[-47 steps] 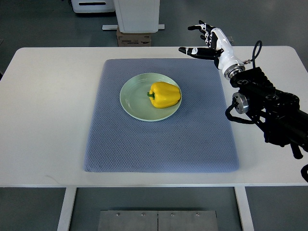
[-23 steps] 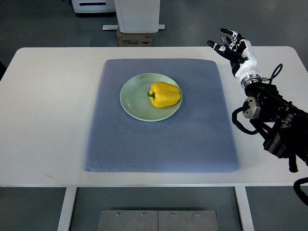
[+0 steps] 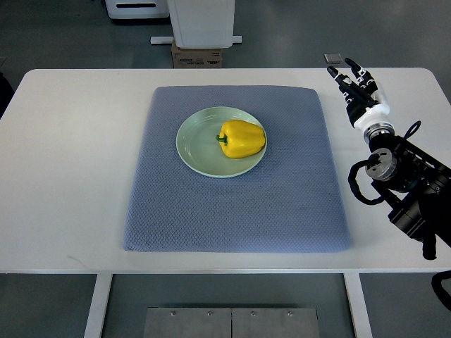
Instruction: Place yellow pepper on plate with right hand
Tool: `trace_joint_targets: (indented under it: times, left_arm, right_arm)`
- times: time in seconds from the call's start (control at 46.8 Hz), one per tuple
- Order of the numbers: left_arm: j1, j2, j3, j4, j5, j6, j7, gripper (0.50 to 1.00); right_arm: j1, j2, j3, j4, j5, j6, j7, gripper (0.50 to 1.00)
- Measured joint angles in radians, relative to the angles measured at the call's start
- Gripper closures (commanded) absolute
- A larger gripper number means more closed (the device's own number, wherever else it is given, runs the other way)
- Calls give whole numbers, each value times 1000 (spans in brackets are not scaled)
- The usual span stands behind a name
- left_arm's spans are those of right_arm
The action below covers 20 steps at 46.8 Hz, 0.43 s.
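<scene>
Beside the mat (image 3: 232,204), right robot hand (image 3: 356,88) (fingers extended), empty

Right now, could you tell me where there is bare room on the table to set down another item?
The gray mat is bare below the plate, and the white table is bare left of the mat. The plate holds the yellow pepper. The right side is crowded: the right robot hand and its arm occupy it.

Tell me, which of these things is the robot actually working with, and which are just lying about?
Part of the job: yellow pepper, already lying on the green plate; right hand, fingers open, holding nothing.

Just there: blue mat, white table, cardboard box on the floor behind.
</scene>
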Motion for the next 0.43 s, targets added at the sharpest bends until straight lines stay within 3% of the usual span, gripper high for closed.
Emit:
trace_joint_targets:
  times: [0.427]
  left_arm:
    - [0,0,0,0,0,0,0,500]
  right_arm:
    - [-37,5,46,2,11,9,0,500]
